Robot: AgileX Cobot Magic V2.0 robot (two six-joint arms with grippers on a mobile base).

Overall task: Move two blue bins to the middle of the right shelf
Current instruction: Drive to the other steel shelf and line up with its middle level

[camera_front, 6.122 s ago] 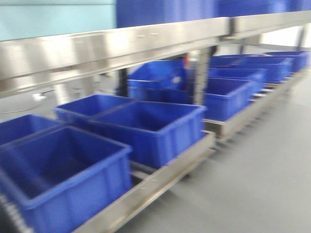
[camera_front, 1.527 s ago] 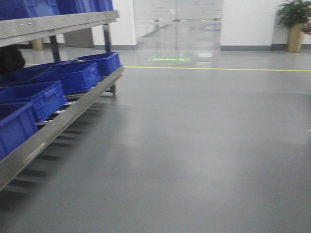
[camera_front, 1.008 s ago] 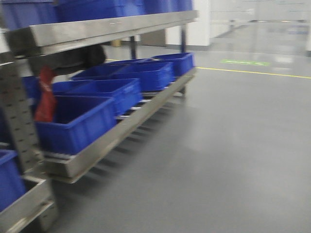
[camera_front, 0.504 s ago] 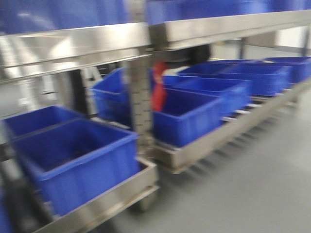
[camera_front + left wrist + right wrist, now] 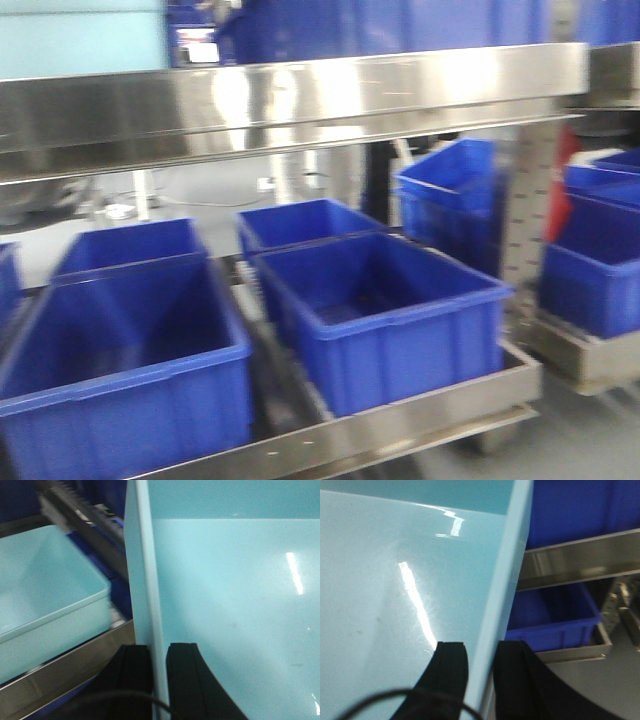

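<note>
- Front view, blurred: a broad steel rail (image 5: 300,100) crosses the rack, and dark blue bins (image 5: 390,320) sit on the tier below it. A pale blue patch (image 5: 80,45) above the rail at top left may be a tub's side.
- Left wrist view: the left gripper (image 5: 159,652) pinches the upright wall of a pale blue bin (image 5: 225,605), one finger on each side. A second pale bin (image 5: 45,580) rests to the left, behind a steel ledge (image 5: 65,670).
- Right wrist view: the right gripper (image 5: 480,652) clamps a wall of the pale blue bin likewise, with the rack close beside it.
</note>
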